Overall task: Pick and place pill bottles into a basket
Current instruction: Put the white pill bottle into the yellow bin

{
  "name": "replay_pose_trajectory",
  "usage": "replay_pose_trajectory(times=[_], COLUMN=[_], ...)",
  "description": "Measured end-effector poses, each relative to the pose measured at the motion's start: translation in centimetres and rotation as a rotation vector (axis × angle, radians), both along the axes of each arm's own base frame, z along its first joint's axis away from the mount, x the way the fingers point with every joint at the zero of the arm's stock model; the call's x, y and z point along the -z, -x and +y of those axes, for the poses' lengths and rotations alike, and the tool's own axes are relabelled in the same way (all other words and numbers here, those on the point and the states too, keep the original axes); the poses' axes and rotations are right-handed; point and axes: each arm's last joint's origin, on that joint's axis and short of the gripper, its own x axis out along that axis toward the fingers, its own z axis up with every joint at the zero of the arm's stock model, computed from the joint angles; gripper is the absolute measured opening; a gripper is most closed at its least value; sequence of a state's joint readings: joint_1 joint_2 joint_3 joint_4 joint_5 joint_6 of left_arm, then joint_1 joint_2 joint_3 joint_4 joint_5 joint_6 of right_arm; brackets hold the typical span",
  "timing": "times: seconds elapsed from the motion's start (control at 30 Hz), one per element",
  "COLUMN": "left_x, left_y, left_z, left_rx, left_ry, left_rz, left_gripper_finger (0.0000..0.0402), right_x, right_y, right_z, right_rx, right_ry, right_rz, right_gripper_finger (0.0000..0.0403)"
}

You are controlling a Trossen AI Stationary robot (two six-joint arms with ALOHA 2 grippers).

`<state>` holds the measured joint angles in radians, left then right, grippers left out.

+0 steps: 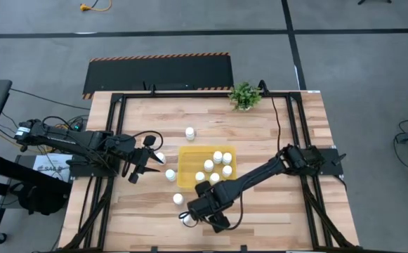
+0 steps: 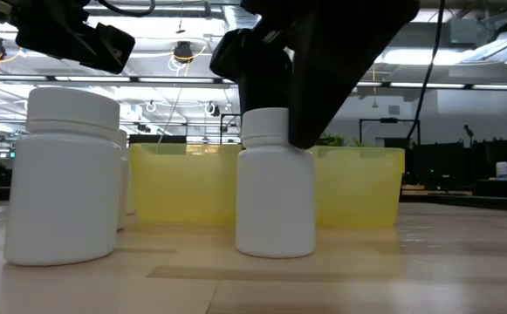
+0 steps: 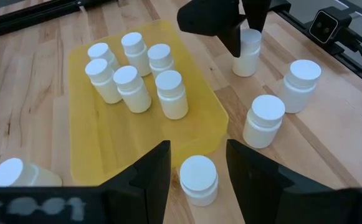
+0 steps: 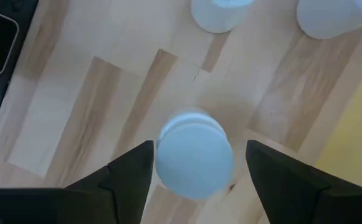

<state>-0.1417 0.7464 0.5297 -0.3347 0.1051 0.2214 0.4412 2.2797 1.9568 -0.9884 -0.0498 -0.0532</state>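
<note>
The yellow basket [image 1: 187, 166] lies mid-table and holds several white pill bottles [image 3: 134, 87], all standing upright. More bottles stand loose on the wood to its left and near side [image 1: 170, 174]. My right gripper [image 4: 199, 149] points down over one loose bottle [image 4: 195, 160] near the table's near edge. It is open, with a finger on either side of the bottle's cap and a small gap to each. The low view shows this bottle [image 2: 275, 187] upright on its base. My left gripper [image 3: 197, 152] waits open and empty at the table's left, above another loose bottle [image 3: 198, 179].
A small green potted plant [image 1: 244, 95] stands at the far edge. A loose bottle [image 1: 189, 132] stands beyond the basket. Another bottle [image 2: 65, 179] stands close to the one under my right gripper. Bare wood lies to the right of the basket.
</note>
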Motion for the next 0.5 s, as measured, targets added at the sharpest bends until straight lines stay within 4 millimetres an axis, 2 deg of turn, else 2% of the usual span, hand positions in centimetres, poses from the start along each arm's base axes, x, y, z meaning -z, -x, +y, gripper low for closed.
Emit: replay_pose_trajectory(times=[0.13, 0.4, 0.5], left_x=[0.00, 0.00, 0.00], left_y=[0.00, 0.00, 0.00], left_z=[0.00, 0.00, 0.00], left_rx=[0.000, 0.000, -0.003], left_ry=[0.000, 0.001, 0.007], left_rz=[0.000, 0.000, 0.002], left_gripper_finger=[0.0144, 0.0144, 0.0144], right_x=[0.00, -0.02, -0.01], right_y=[-0.17, -0.26, -0.26], right_z=[-0.31, -0.49, -0.48], right_rx=[0.008, 0.012, 0.012], right_ry=[-0.001, -0.002, -0.003], right_rz=[-0.002, -0.002, -0.002], right_gripper_finger=[0.0227, 0.0156, 0.0151])
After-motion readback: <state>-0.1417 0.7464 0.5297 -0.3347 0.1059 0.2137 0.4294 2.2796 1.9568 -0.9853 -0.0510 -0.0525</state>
